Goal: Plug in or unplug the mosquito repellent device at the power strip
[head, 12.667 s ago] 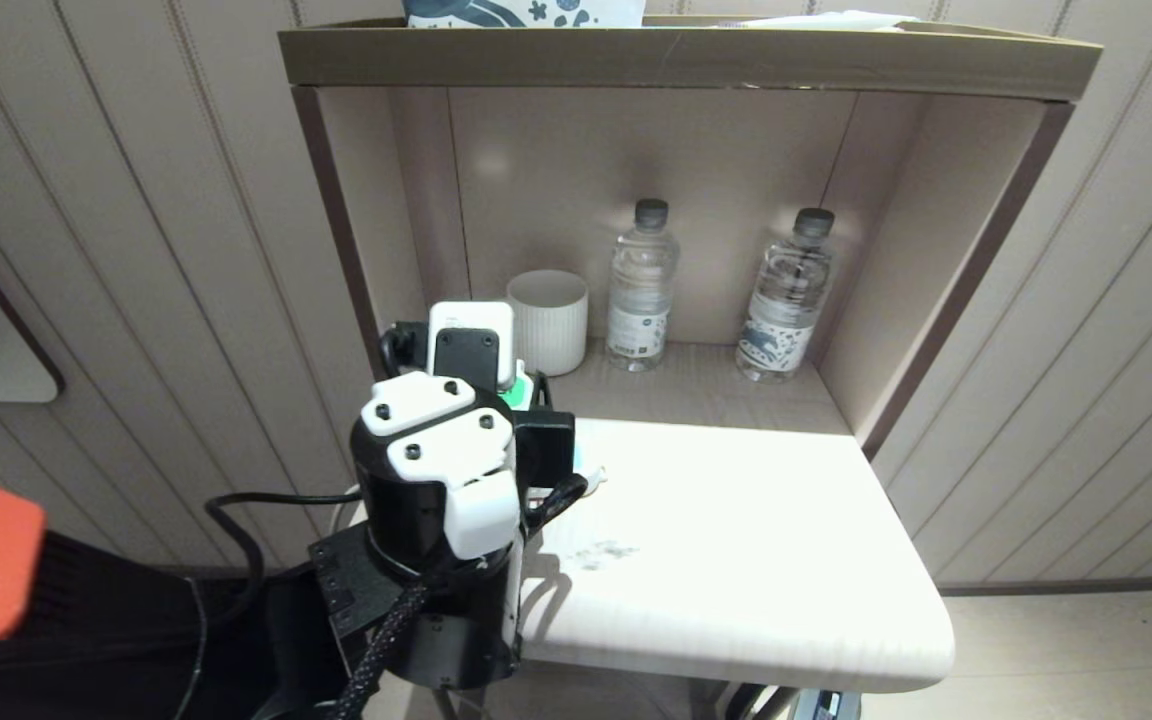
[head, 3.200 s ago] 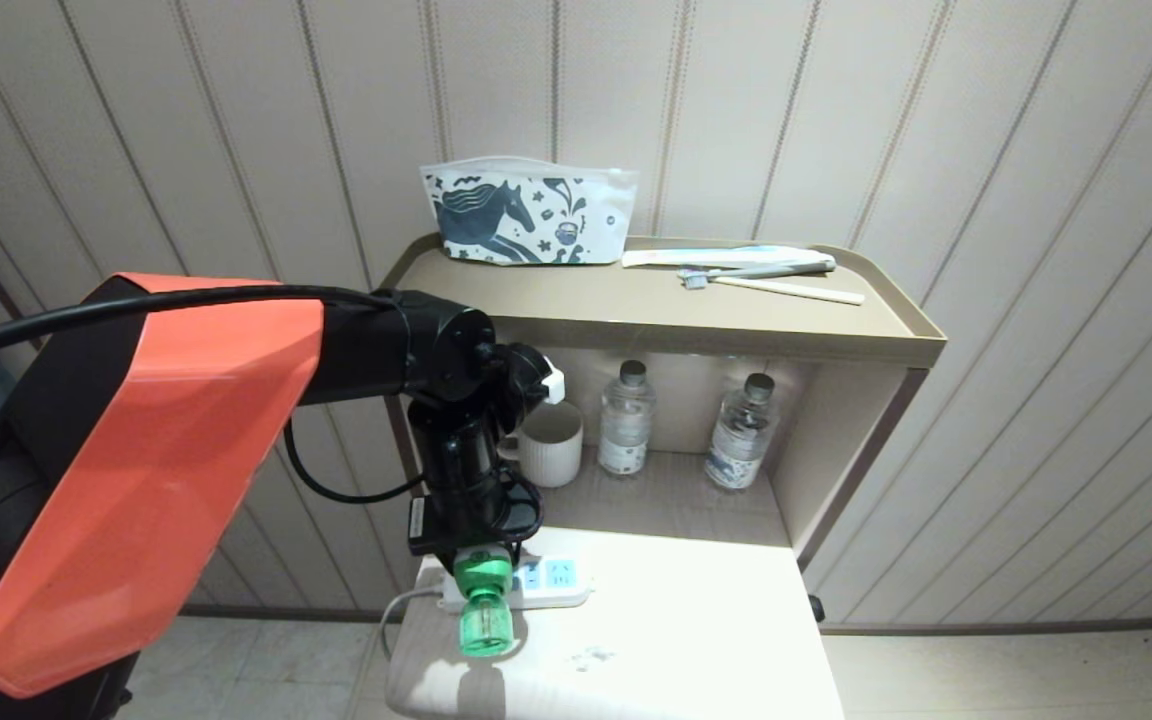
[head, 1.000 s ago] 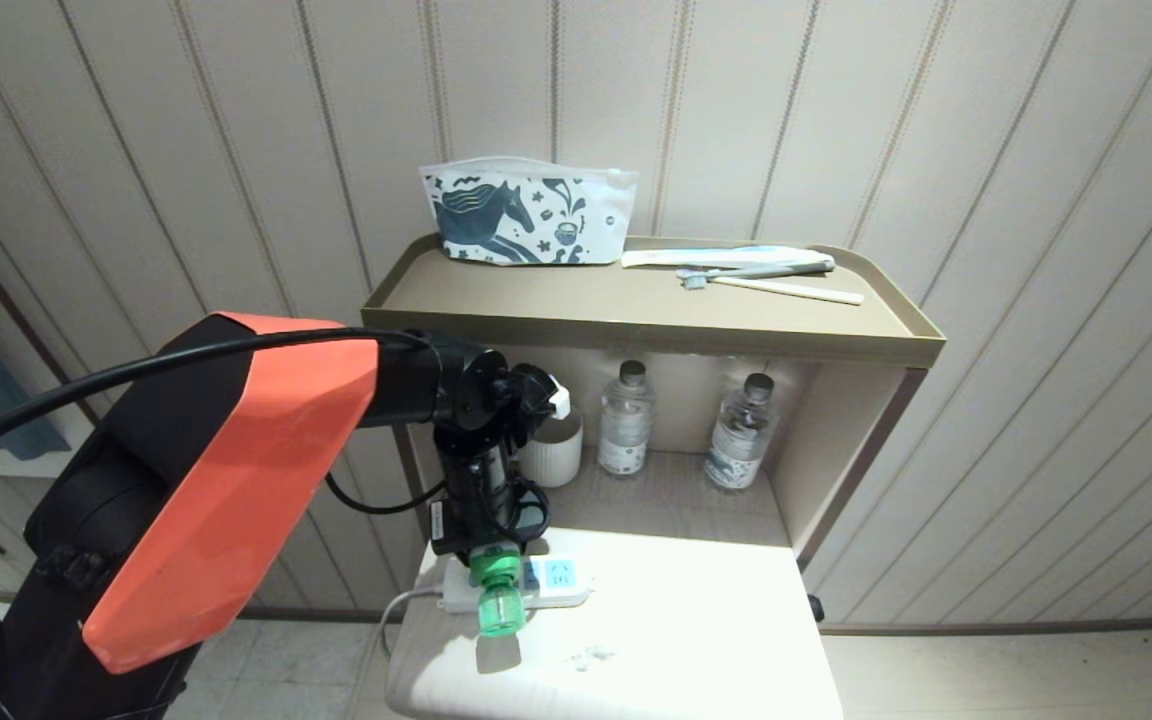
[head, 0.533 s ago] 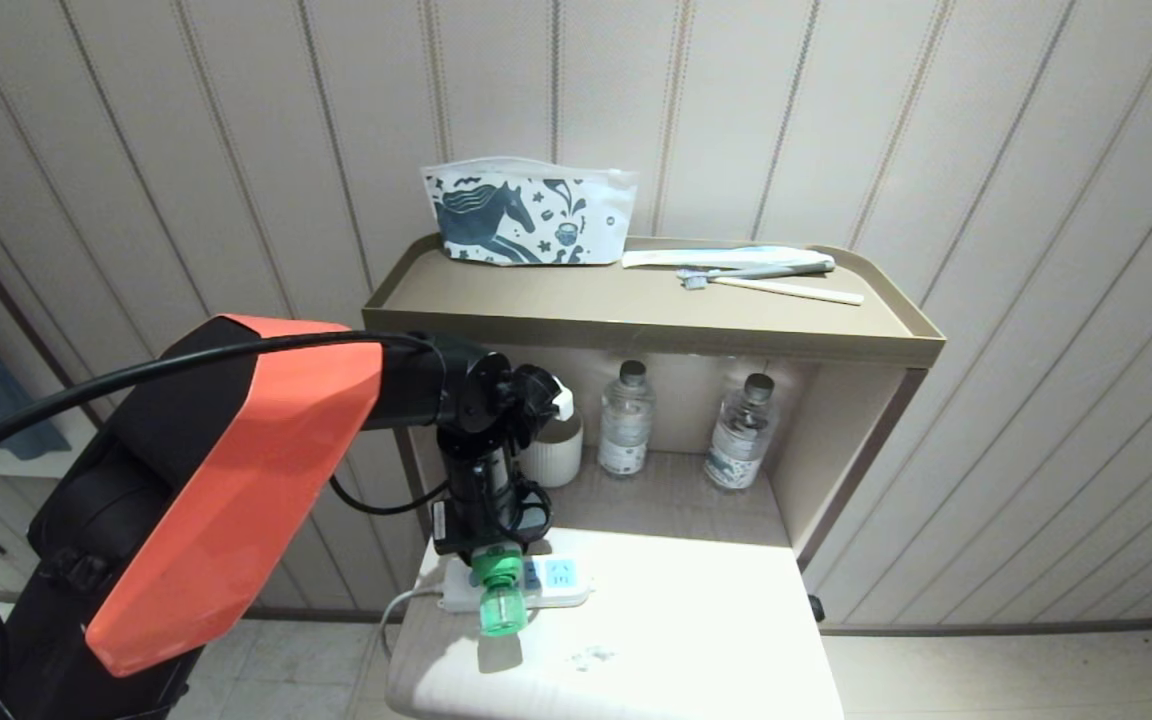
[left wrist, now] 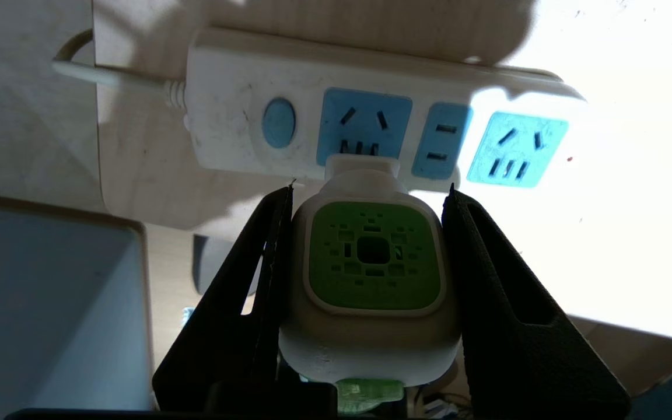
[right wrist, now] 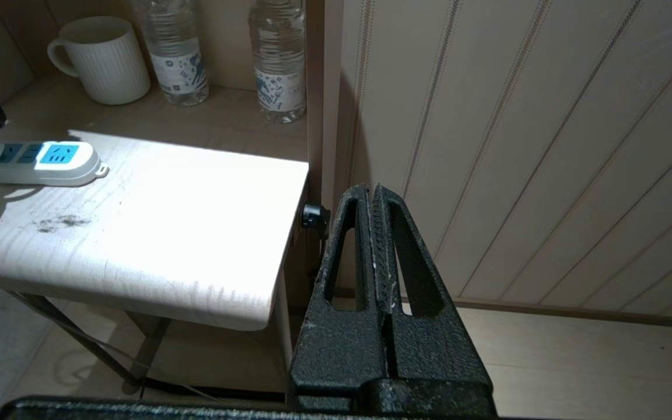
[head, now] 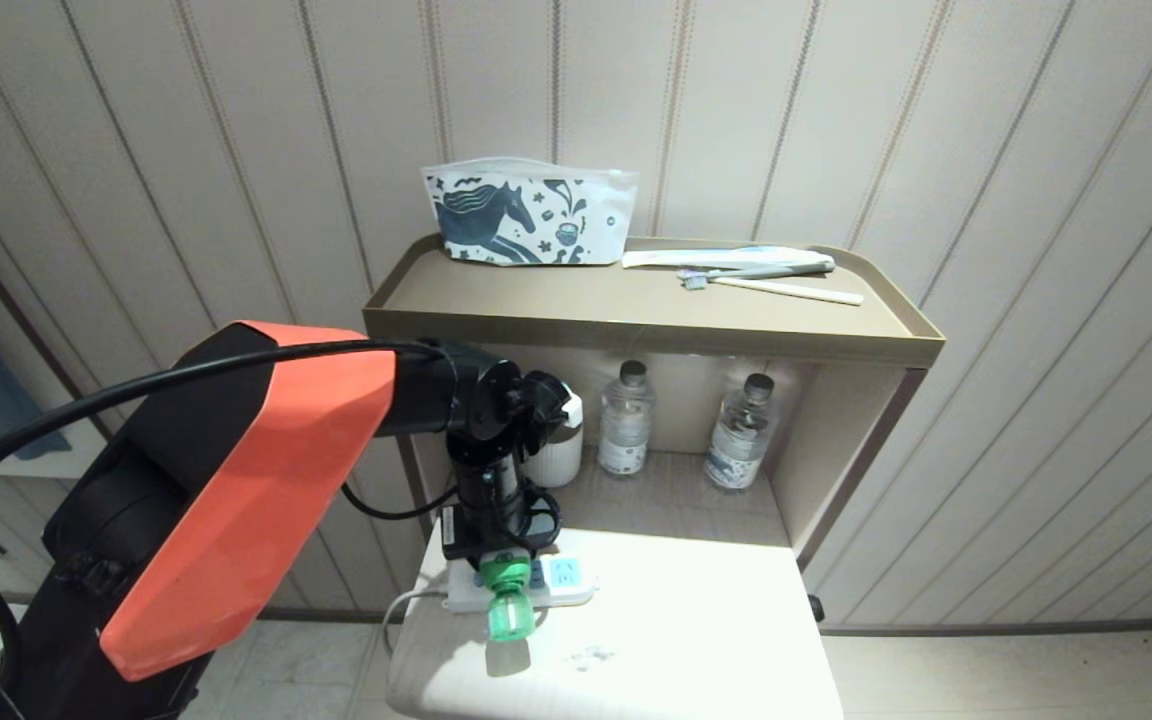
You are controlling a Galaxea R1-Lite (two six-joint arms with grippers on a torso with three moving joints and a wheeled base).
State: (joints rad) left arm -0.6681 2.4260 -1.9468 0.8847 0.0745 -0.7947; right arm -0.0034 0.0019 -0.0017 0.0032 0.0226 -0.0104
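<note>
Plastic on plastic: gripped the mosquito repellent device [left wrist: 374, 262] by its two cream flanks, with the left gripper [left wrist: 369, 188] spread about halfway and pressed flat against the shell. Showed the green vented face to the wrist camera and, in the head view, pointed the translucent bottle end toward the front of the table.

Hovered right at the power strip [left wrist: 231, 105], with the white plug stub overlapping the near edge of the blue socket beside the round button [left wrist: 279, 122]. Could not tell whether the pins had entered, hidden beneath the body. Judged as the seating stage of plugging in.

Called for squaring the stub over that socket's slots before any push, since looked offset toward the strip's near edge. Needed a straight press along the pin axis, without twist, and a firm hold to stop the smooth shell sliding between the pads. Risked shoving the light strip across the pale tabletop [head: 696, 640], loose there with nothing visible to brace it. Favoured a slow, short push over a hard one.

Kept the right gripper [right wrist: 375, 195] parked beside the table, pressed fully together on nothing.
</note>
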